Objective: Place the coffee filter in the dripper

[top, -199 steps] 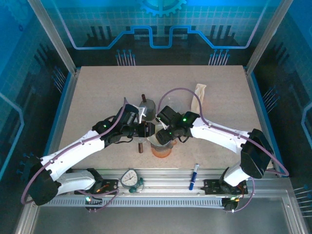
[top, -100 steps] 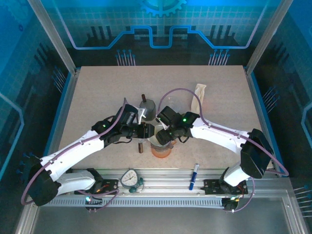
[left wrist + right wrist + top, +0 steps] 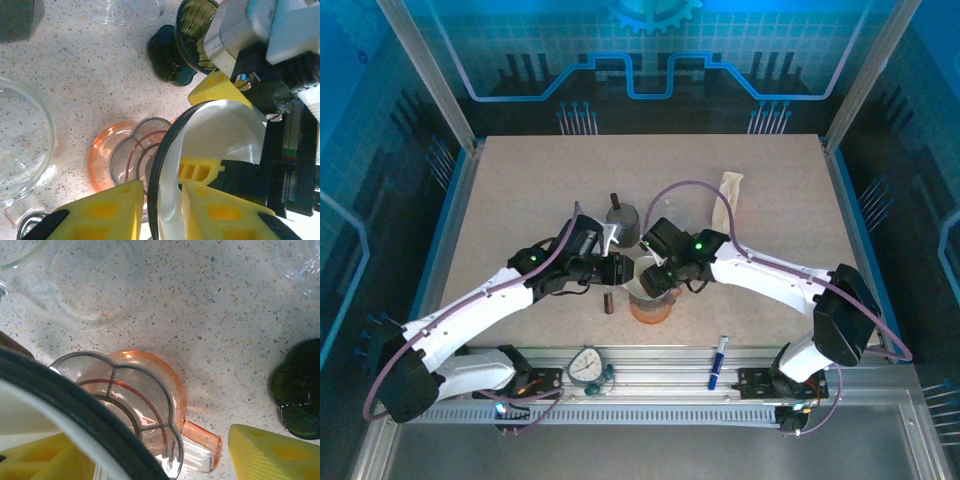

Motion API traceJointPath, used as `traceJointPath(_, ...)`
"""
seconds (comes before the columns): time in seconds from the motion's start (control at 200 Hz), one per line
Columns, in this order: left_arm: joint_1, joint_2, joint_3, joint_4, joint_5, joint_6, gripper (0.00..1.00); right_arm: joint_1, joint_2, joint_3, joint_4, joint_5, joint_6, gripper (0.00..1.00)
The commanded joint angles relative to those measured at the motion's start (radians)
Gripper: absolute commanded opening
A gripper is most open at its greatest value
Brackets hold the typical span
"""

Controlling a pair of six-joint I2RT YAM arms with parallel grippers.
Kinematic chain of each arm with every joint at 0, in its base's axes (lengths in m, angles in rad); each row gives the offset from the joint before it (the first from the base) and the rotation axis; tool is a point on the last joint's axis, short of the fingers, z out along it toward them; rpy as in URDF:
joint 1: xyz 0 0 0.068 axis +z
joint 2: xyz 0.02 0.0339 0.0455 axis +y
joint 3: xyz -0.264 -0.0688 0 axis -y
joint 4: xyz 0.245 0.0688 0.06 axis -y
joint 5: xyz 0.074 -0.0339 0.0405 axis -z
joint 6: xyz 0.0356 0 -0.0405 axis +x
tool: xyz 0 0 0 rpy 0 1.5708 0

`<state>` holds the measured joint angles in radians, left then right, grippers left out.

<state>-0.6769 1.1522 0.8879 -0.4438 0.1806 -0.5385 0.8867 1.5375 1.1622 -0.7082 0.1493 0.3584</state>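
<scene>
Centre of table (image 3: 520, 190), both arms meeting over one spot. White coffee filter (image 3: 220, 130) sits as a liner inside the black-rimmed dripper (image 3: 154, 165). Its mouth faces up toward the top camera. The cone's long axis runs roughly vertical, and the pointed end is hidden below the rim. The paper edge stands a little proud of the rim on the side next to the right arm. Dripper sits on top of the orange glass cup (image 3: 651, 310) and overlaps it in the wrist views. Left gripper (image 3: 161, 189) straddles the near rim. The outer finger (image 3: 100, 212) is against the black edge and the inner finger (image 3: 220, 212) is inside on the paper. The gap is narrow, but I cannot tell whether it is clamped. Right gripper (image 3: 658, 279) straddles the opposite rim with its jaws spread wide, released. Its outer finger (image 3: 275, 450) stands clear of the rim. Dark green cup (image 3: 172, 47) stands near, apart from the dripper.
</scene>
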Motion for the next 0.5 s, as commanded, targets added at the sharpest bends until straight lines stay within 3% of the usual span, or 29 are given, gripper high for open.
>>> traceJointPath(0.0, 0.007, -0.014, -0.005, -0.015, -0.003, 0.025, 0.23, -0.008, 0.014, 0.004, -0.008, -0.008, 0.011, 0.69)
traceJointPath(0.15, 0.006, -0.011, -0.009, -0.003, 0.000, 0.024, 0.09, -0.008, 0.015, 0.007, -0.011, -0.008, 0.011, 0.69)
traceJointPath(0.225, 0.008, -0.009, -0.008, -0.002, 0.000, 0.021, 0.09, -0.008, 0.015, 0.007, -0.011, -0.007, 0.010, 0.69)
traceJointPath(0.395, 0.008, -0.012, -0.012, -0.003, -0.004, 0.018, 0.30, -0.007, 0.015, 0.011, -0.011, -0.008, 0.011, 0.69)
traceJointPath(0.495, 0.008, -0.011, -0.013, -0.001, -0.006, 0.016, 0.31, -0.006, 0.015, 0.013, -0.011, -0.008, 0.011, 0.69)
